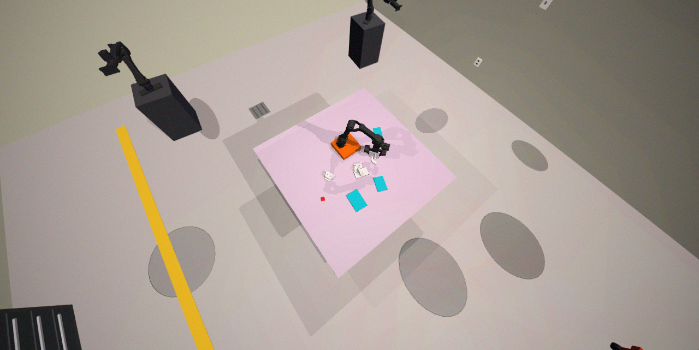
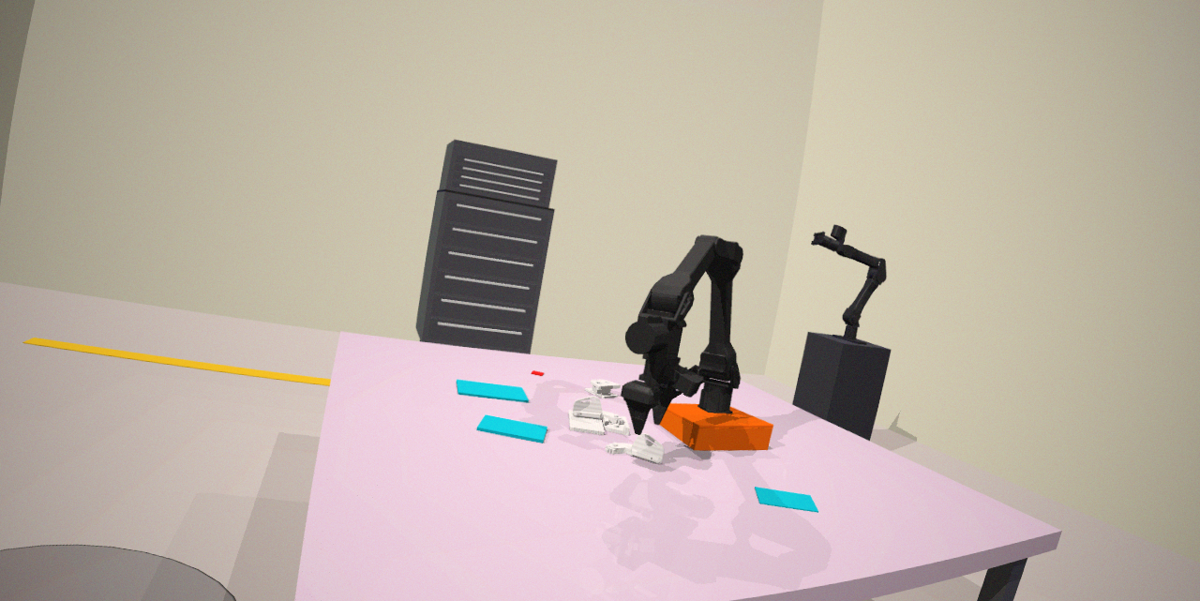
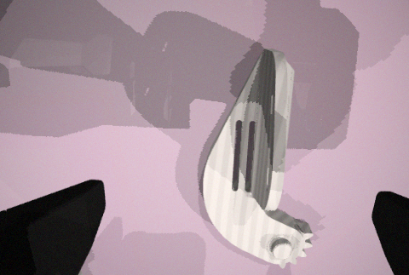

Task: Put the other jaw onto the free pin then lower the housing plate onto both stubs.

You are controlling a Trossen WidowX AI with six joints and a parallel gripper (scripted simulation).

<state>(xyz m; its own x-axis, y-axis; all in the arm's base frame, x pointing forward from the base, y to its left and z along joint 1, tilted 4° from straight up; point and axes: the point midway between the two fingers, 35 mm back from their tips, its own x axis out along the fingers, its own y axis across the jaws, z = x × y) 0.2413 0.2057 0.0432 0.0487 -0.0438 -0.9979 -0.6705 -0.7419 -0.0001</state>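
The loose white jaw (image 1: 373,159) (image 2: 647,449) (image 3: 230,207) lies on the table, its gear-toothed end toward the bottom of the wrist view. My gripper (image 1: 376,153) (image 2: 649,427) (image 3: 241,202) is open and empty above it, with the fingers wide on either side of the jaw's lower part. The white base assembly (image 1: 363,172) (image 2: 585,425) stands beside the loose jaw, with an upright jaw pad on it; its pins and teeth are too small to make out. A small white part (image 1: 329,176) (image 2: 604,387), apparently the housing plate, lies apart from the base.
The arm stands on an orange block (image 1: 345,147) (image 2: 727,433) close to the parts. Flat cyan plates (image 1: 356,200) (image 2: 512,428) (image 2: 786,499) and a small red square (image 1: 322,199) (image 2: 536,373) lie on the pink table (image 1: 337,255) (image 2: 419,530).
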